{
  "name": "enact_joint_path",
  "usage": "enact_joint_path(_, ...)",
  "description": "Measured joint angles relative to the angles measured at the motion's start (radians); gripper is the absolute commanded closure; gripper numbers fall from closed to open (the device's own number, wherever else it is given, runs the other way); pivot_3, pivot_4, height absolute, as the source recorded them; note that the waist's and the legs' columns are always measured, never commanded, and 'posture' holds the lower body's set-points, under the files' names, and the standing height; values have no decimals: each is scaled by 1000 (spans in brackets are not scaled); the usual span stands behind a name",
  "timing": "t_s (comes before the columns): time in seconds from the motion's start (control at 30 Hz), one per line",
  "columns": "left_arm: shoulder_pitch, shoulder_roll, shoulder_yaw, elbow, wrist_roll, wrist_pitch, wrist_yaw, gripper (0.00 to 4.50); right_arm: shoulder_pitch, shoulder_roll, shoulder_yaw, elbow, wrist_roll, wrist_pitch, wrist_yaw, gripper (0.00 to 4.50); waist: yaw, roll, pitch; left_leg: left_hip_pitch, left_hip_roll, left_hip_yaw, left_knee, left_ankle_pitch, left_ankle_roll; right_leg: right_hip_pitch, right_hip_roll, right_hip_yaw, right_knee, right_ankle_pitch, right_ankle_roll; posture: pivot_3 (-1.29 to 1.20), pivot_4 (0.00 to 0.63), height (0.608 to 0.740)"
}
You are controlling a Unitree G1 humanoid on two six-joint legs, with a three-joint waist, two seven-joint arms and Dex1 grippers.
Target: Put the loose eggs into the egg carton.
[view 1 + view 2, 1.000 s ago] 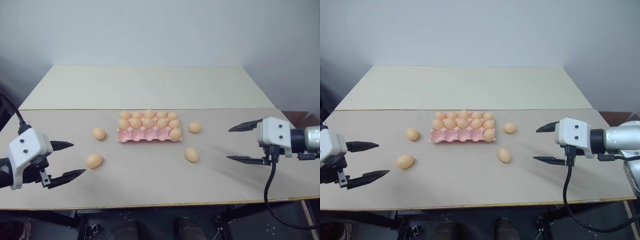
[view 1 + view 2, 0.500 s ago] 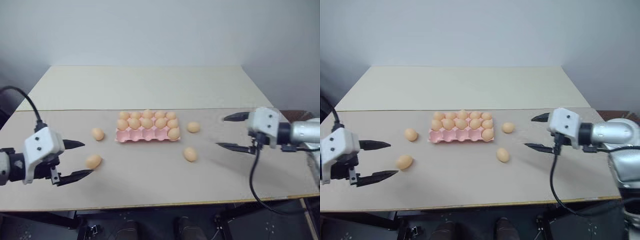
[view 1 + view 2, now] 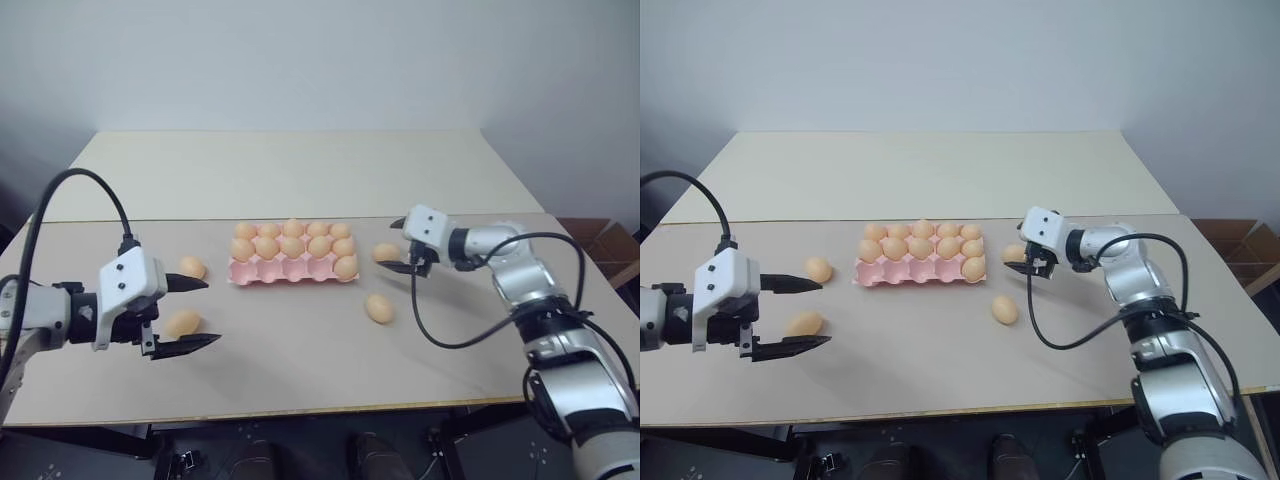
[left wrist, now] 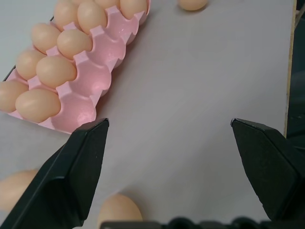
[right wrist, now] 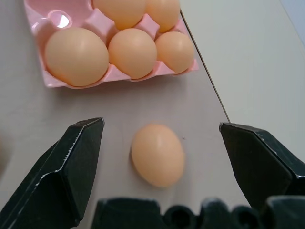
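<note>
The pink egg carton (image 3: 270, 271) lies mid-table, with eggs in its two back rows and one in its front right cup. Loose eggs: one right of the carton (image 3: 386, 253), one nearer the front (image 3: 379, 308), two to the left (image 3: 193, 267) (image 3: 183, 323). My right gripper (image 3: 388, 245) is open, its fingers on either side of the egg right of the carton; the right wrist view has that egg (image 5: 157, 155) between the fingers. My left gripper (image 3: 205, 312) is open, and the near left egg lies close to its fingers' base (image 4: 119, 210).
The carton sits on a beige table (image 3: 300, 370); a second, lighter table (image 3: 300, 170) adjoins it behind. A white wall stands beyond. A cardboard box (image 3: 600, 240) is on the floor at the right. Black cables hang from both wrists.
My right gripper has reached forward and left across the table to straddle the egg right of the carton. My left gripper has shifted right, closer to the near left egg.
</note>
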Motion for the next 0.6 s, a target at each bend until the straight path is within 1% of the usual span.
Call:
enact_joint_path(0.07, 2, -3, -1, -2, 0, 0, 4, 39, -36, 21, 6, 94, -27, -40, -13, 0, -1, 0, 0, 0, 0, 0, 0, 0, 0, 0, 0, 0, 0, 0, 0, 0, 150, 740)
enact_joint_path(0.2, 28, -6, 4, -7, 0, 0, 13, 39, -83, 48, 13, 212, -56, -97, -15, 0, -2, 0, 0, 0, 0, 0, 0, 0, 0, 0, 0, 0, 0, 0, 0, 0, 150, 740)
enact_joint_path(0.4, 61, -7, 12, -15, 0, -1, 21, 39, -108, 70, 32, 321, -95, -138, -16, 0, -4, 0, 0, 0, 0, 0, 0, 0, 0, 0, 0, 0, 0, 0, 0, 0, 150, 740)
enact_joint_path(0.6, 62, -7, 14, -19, 0, -4, 26, 39, -132, 93, 36, 406, -125, -143, -47, 0, -7, 0, 0, 1, 0, 0, 0, 0, 0, 0, 0, 0, 1, 1, 0, 0, 150, 740)
